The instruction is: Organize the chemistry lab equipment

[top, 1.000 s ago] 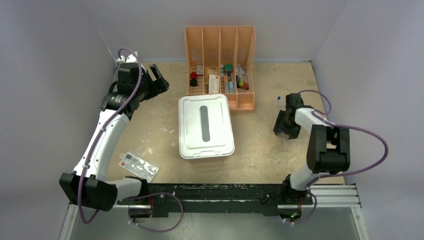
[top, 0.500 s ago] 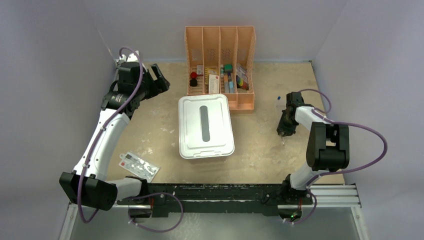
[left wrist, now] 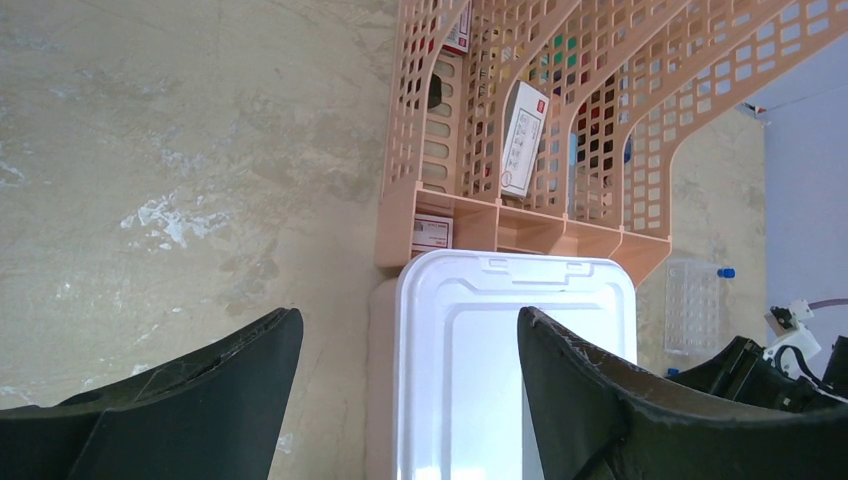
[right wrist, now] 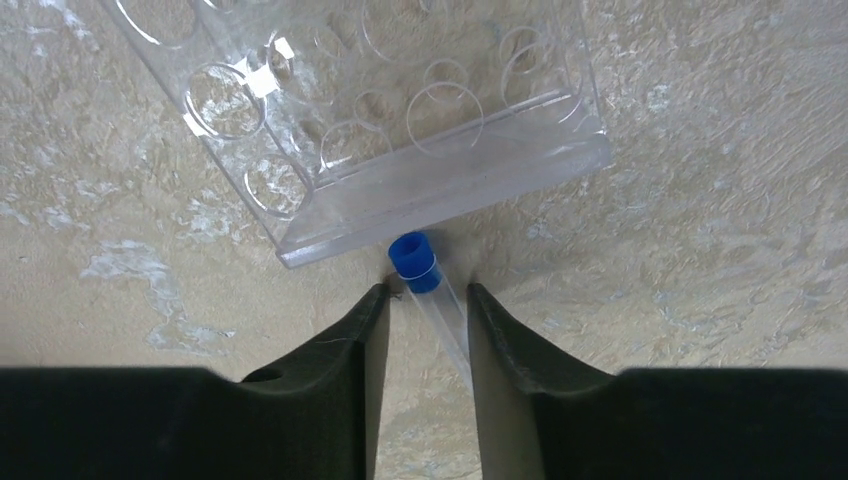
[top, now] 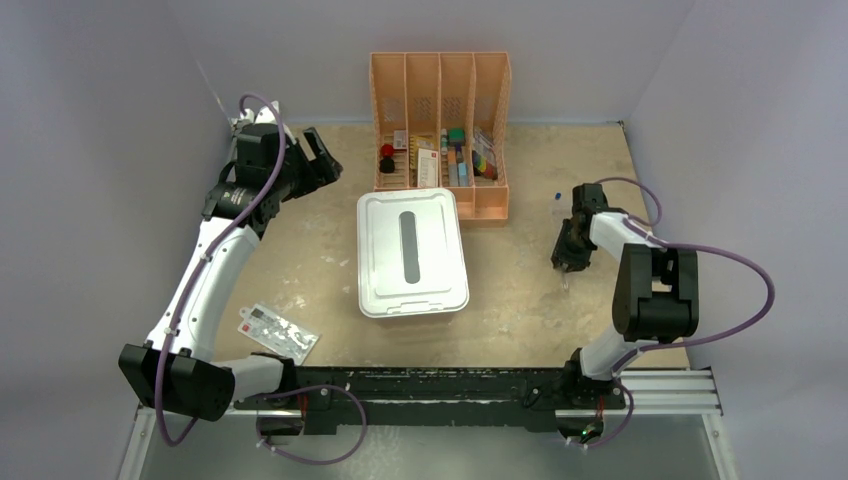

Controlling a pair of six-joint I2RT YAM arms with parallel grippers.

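Right of the white lidded box [top: 412, 252], the right gripper [right wrist: 427, 290] has drawn its fingers in from the wide spread of a second ago. They now straddle the clear blue-capped tube [right wrist: 414, 258], which lies on the table with its cap touching the edge of a clear holed rack [right wrist: 380, 130]. The tube runs along one finger while a sliver of gap shows at the other, so I cannot tell whether it is truly pinched or only caged. Either way, the pick of this item looks begun rather than finished. Off the box's far left corner, the left gripper [top: 318, 165] hovers with jaws spread wide, holding nothing, much as before.
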